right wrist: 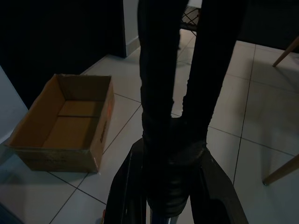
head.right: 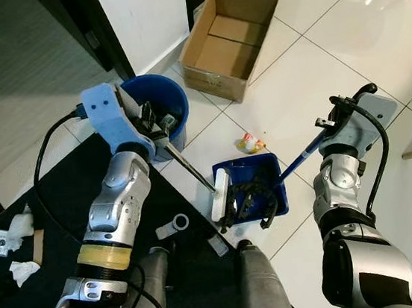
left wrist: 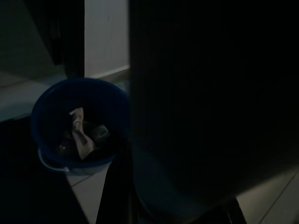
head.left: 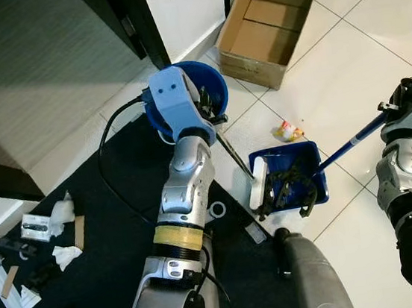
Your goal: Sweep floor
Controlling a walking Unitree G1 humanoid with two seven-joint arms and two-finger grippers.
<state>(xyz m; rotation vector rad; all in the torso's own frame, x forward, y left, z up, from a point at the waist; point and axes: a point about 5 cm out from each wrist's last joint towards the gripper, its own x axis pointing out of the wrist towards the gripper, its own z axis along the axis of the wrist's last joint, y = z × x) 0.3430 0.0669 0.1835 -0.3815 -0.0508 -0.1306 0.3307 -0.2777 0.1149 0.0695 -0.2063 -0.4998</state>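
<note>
Scraps of paper (head.left: 66, 254) are lying on the dark mat's (head.left: 125, 231) left edge. The left gripper (head.right: 159, 129) is clamping the brush handle (head.right: 191, 169) by the blue bucket (head.right: 170, 98), white brush head (head.right: 220, 191) sitting at the dustpan's (head.right: 268, 167) left rim. The yellow scrap (head.right: 248, 143) is waiting on the tiles just beyond. The right gripper (head.right: 337, 119) is squeezing the dustpan handle (head.right: 302, 156). Best to keep the pan flat and draw the scrap in.
</note>
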